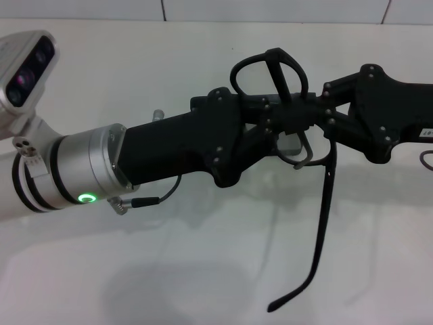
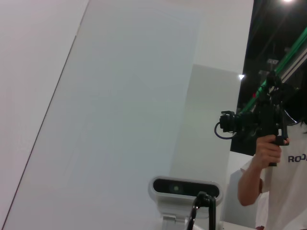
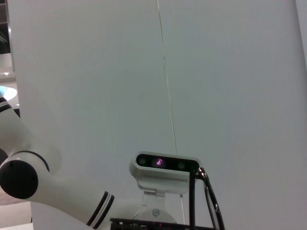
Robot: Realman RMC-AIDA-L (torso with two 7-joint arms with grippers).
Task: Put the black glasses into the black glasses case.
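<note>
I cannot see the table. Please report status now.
Left gripper and right gripper both shut on thin black-framed glasses, held midair. One temple arm hangs down. Black case not in view.

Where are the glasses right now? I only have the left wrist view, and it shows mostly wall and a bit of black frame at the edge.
Observer: In the head view, the black glasses are in the air above the white table, where the left gripper and the right gripper meet.
Operator: How do they sit?
Observer: The lenses are on top, and one temple arm is swung open and hangs down toward the table.
Operator: Is the case underneath?
Observer: No. The black glasses case shows in none of the three views.
</note>
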